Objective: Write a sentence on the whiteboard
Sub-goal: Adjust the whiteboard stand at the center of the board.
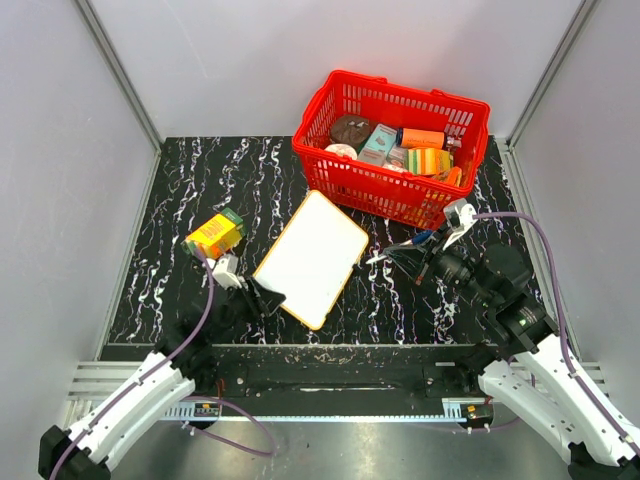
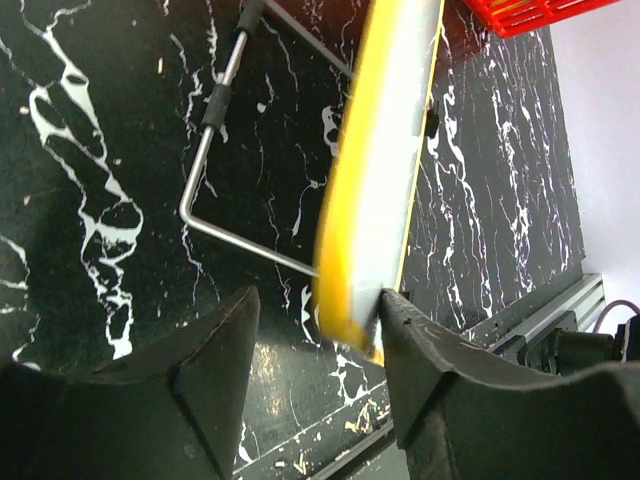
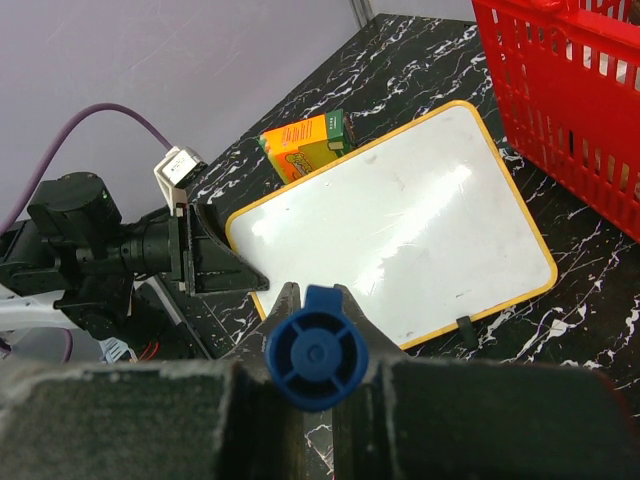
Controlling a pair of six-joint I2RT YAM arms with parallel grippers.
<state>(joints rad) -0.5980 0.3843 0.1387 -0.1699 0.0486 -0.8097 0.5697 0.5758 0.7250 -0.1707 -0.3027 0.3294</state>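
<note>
The whiteboard [image 1: 312,258] lies tilted in the middle of the black marble table, white with a yellow-orange rim. Its face [image 3: 400,220] is blank, so the sentence is not in view. My left gripper [image 1: 262,298] is at the board's near-left corner. In the left wrist view the rim [image 2: 375,180] runs between my left gripper's [image 2: 318,300] fingers, against the right one with a gap on the left; the jaws stand open. My right gripper [image 1: 412,250] hovers right of the board, shut on a blue marker [image 3: 318,350], which points toward the board [image 1: 398,247].
A red basket [image 1: 410,90] full of packaged goods stands at the back right, close to the board's far corner [image 3: 560,100]. An orange and green box [image 1: 215,233] lies left of the board. A bent metal wire [image 2: 200,170] shows under the board.
</note>
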